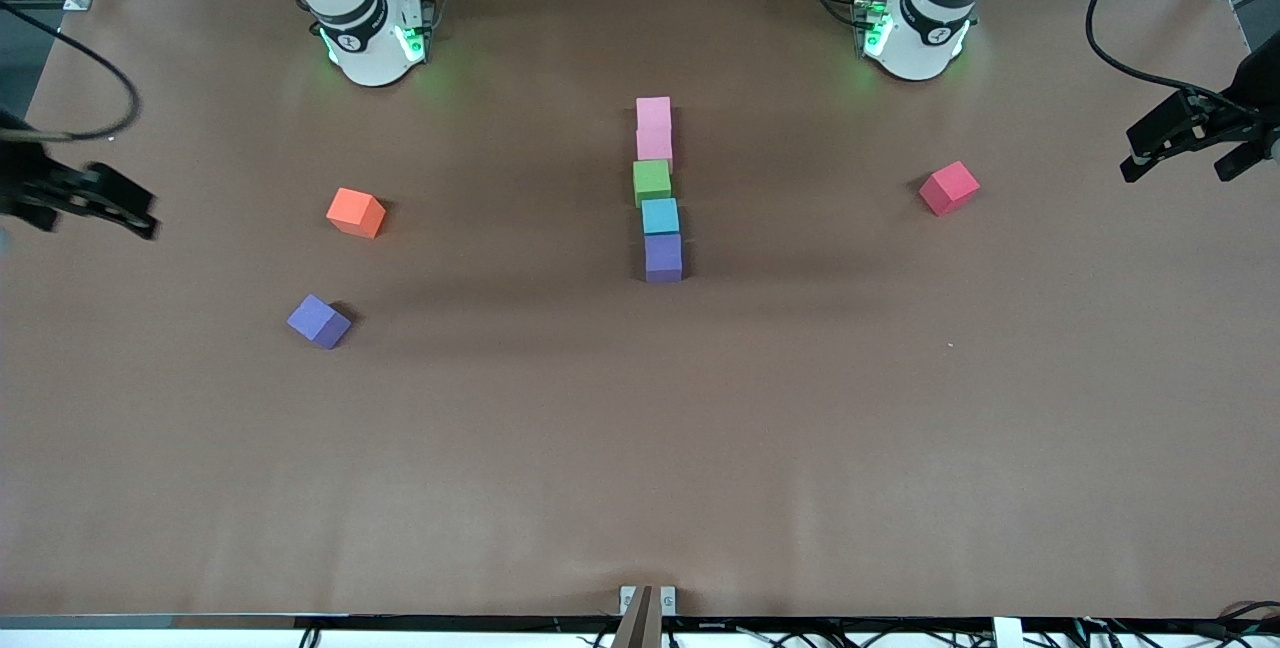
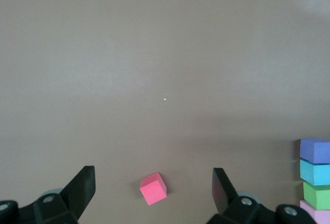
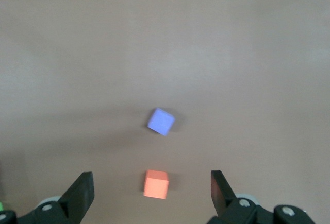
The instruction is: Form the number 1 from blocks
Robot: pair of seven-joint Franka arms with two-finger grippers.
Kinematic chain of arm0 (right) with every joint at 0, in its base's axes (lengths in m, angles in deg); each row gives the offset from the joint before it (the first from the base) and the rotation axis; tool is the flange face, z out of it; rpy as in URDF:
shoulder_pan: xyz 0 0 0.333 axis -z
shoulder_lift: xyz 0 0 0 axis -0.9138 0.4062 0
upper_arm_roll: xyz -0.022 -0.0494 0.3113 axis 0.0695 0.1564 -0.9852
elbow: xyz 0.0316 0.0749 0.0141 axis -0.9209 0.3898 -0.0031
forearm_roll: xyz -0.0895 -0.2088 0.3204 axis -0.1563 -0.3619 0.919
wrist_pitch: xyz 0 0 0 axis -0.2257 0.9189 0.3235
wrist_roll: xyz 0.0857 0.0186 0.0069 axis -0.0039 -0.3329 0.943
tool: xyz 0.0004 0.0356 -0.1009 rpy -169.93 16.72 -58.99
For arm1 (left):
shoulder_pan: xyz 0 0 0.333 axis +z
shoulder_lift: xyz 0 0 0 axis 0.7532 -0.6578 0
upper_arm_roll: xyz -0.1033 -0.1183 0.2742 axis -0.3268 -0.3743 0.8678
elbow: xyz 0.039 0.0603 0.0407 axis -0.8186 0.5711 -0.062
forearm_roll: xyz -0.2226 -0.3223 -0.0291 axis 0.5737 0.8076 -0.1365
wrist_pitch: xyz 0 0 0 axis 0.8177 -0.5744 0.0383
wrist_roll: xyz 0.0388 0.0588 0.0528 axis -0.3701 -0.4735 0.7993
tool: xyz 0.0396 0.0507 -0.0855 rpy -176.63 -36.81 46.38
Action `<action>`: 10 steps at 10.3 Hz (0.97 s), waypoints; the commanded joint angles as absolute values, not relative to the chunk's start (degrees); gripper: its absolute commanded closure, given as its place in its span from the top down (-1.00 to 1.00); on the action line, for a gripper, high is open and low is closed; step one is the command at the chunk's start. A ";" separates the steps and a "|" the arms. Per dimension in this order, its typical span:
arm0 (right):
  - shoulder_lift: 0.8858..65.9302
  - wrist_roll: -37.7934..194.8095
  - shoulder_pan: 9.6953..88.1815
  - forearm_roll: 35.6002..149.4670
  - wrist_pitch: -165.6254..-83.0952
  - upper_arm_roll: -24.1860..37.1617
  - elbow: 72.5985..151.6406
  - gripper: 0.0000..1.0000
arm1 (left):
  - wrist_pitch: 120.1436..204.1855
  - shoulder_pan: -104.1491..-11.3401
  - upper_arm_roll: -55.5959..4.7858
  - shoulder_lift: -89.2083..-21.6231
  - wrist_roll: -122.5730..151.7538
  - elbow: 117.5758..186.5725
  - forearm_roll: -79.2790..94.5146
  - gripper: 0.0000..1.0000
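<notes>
The brown table is taken up mainly by a single column of blocks at its centre, running from twelve o'clock, toward the robots' bases, down to six o'clock, toward the front camera: two pink blocks at the top, then the green block, the light blue block and a purple block, each touching the next, though the line is seen to wander slightly. The stroke of the number 1 is judged largely built; whether a flag or a foot is wanted cannot be told. Three blocks are left loose and well apart from the column: the red block at about three o'clock from it, toward the left arm's end, the orange block at about nine o'clock, and a second purple block at about eight o'clock, both toward the right arm's end. The left gripper is held over the table's edge at three o'clock from the red block, jaws spread wide and empty; in its wrist view the red block is framed between the fingers. The right gripper is held over the opposite edge, at nine o'clock from the orange block, likewise open and empty, with the orange block framed between its fingers.
</notes>
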State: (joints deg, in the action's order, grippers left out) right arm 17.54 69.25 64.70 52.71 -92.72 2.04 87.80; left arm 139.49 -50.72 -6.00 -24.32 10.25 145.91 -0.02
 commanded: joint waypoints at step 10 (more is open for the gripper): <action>7.22 72.86 62.61 56.83 -93.64 6.75 101.77 1.00 | 138.08 -50.37 -6.03 -25.49 10.60 144.03 1.61 1.00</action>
State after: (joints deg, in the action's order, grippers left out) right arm 9.15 72.38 62.86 55.61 -92.65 6.63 98.89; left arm 139.45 -50.83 -6.19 -24.89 10.26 145.67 -0.02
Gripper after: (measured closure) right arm 0.000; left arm 0.000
